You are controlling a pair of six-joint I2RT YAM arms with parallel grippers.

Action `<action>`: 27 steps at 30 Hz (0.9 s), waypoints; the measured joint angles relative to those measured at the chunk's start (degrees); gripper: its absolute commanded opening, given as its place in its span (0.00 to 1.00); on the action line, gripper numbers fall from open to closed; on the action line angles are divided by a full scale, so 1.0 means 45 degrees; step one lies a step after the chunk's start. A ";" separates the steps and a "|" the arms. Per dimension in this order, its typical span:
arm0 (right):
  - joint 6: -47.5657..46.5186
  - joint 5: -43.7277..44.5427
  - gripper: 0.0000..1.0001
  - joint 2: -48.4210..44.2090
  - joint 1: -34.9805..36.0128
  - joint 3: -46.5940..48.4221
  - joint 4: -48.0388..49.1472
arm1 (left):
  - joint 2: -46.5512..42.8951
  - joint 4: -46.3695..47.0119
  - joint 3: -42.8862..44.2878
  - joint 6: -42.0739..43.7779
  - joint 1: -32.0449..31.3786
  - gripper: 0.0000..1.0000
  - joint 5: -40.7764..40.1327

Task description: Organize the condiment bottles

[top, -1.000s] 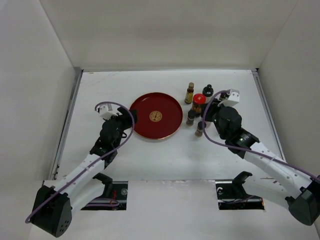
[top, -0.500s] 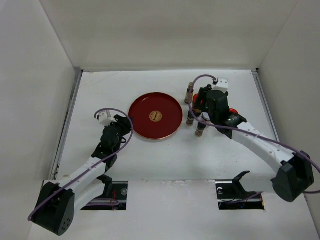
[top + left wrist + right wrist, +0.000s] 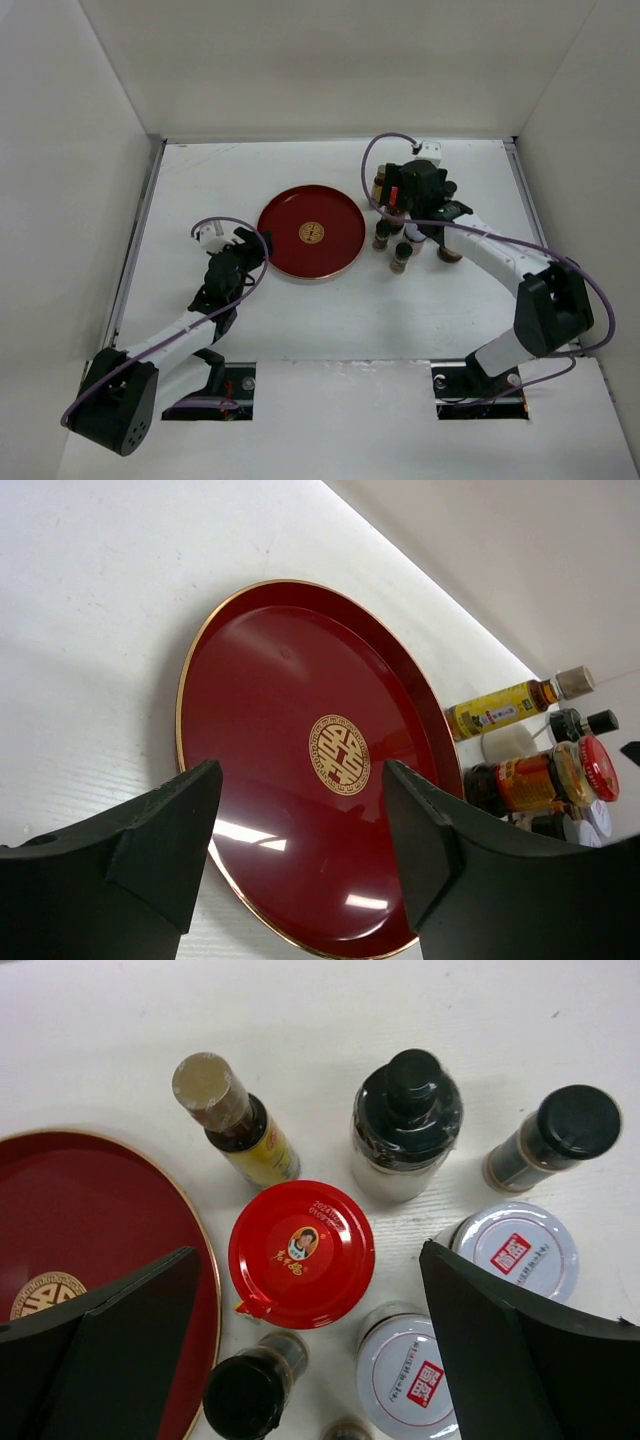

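Note:
The condiment bottles stand in a tight cluster (image 3: 392,240) just right of the red tray (image 3: 290,250). In the right wrist view I see a red-capped jar (image 3: 301,1254), a gold-capped yellow bottle (image 3: 232,1120), a black-topped bottle (image 3: 406,1125), a small black-capped bottle (image 3: 555,1135), two white-capped jars (image 3: 518,1251) (image 3: 412,1375) and a dark bottle (image 3: 250,1393). My right gripper (image 3: 308,1270) hangs open above the red-capped jar, holding nothing. My left gripper (image 3: 300,780) is open at the tray's (image 3: 280,680) near left rim, empty.
White walls close the table (image 3: 200,180) on three sides. The tray carries nothing but its gold emblem (image 3: 313,233). The bottles stand almost touching, the nearest close to the tray's right rim. One jar (image 3: 449,253) sits under the right forearm.
My right arm sank and turned above the bottle cluster and its jaws opened wide. My left gripper sank slightly and parted its jaws a little wider.

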 measured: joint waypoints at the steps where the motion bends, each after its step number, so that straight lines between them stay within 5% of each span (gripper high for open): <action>1: -0.0029 -0.0083 0.99 0.0165 -0.0005 0.0073 -0.0005 | 0.0034 0.0068 0.0000 -0.0010 0.0029 0.65 0.0010; 18: -0.0248 -0.0801 0.94 0.2220 -0.0291 0.0782 -0.0015 | 0.0525 0.0539 0.0000 -0.0141 0.0117 0.66 0.0151; 24: -0.0272 -0.0806 0.81 0.2769 -0.0335 0.0947 -0.0044 | 0.0680 0.0656 0.0000 -0.0194 0.0117 0.66 0.0214; 27: -0.0287 -0.0797 0.67 0.2783 -0.0335 0.0991 -0.0102 | 0.0680 0.0699 0.0000 -0.0204 0.0160 0.66 0.0243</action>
